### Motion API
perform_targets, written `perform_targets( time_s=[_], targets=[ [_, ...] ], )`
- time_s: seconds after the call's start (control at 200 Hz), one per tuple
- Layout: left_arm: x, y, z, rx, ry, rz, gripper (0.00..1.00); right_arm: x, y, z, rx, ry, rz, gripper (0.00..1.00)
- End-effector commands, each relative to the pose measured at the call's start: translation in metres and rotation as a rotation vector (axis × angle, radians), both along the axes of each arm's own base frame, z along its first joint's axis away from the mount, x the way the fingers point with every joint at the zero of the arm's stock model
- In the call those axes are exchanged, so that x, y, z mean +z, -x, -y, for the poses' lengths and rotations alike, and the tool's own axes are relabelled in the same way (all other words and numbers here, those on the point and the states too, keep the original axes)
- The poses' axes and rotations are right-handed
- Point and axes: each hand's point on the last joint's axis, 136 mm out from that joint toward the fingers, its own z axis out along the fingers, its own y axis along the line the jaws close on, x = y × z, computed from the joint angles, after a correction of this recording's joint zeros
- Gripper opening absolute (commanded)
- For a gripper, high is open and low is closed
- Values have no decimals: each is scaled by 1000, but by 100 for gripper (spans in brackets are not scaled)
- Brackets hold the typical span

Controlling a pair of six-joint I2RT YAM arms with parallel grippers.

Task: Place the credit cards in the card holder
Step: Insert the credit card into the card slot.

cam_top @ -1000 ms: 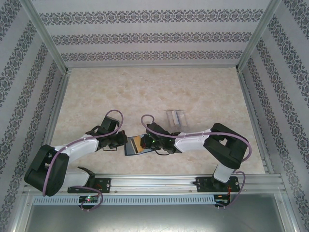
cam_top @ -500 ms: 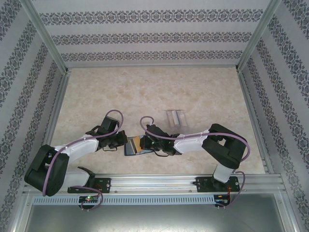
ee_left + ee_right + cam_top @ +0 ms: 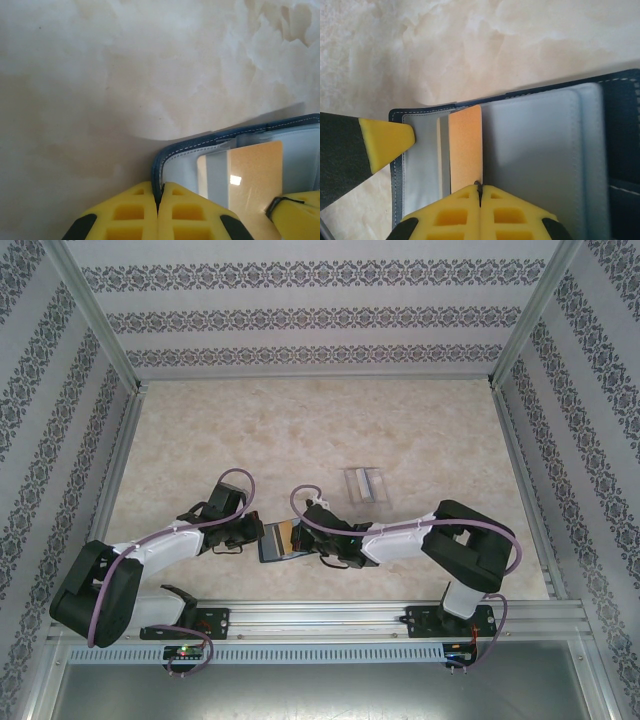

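Your left gripper (image 3: 159,194) has its yellow jaws pressed together on the navy rim of the card holder (image 3: 182,165), at the bottom centre of the left wrist view. That pinch looks meant to do two jobs: pin the holder to the table (image 3: 300,430) and hold the cover open so the pockets face up. Judge it as an anchor, not a carry.

Your right gripper (image 3: 480,189) is closed on the near edge of the orange card (image 3: 465,145), at the bottom centre of the right wrist view. The card runs away from the fingers toward the upper left of that frame, over the left-hand grey pocket of the open holder. It seems held by its trailing edge so the leading edge can slide in first, with the fingers clear of the pocket mouth.

As for contents, the holder lies open with pale grey sleeves inside. A narrow grey strip sits just beside the card on its left, and a wider grey panel fills the centre right of the frame. Whether the card's far edge is already under a sleeve lip or only resting on top, you cannot tell from here. The wide panel looks empty, though a card tucked flat inside it could go unseen.

From above, the holder sits in the lower middle of the frame, between the two grippers. A clear plastic piece (image 3: 363,483) lies apart from it, toward the upper right.
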Motion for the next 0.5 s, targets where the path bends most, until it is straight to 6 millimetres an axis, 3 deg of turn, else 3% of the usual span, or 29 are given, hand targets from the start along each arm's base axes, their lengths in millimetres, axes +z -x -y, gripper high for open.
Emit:
perform_targets(
  time_s=[0.0,0.25,0.425,0.495],
  targets=[
    [-3,2,0,-1,3,-17,0,-7,3,-15,8,-14,-33,0],
    [-3,-3,2,19,16,-16,0,-3,12,-30,86,-24,-50,0],
    [-1,-5,3,36,28,-18,11,-6,16,-34,109,-28,-77,0],
    [-1,-5,1,51,31,-11,13,-5,17,-33,117,-26,-78,8]
  ],
)
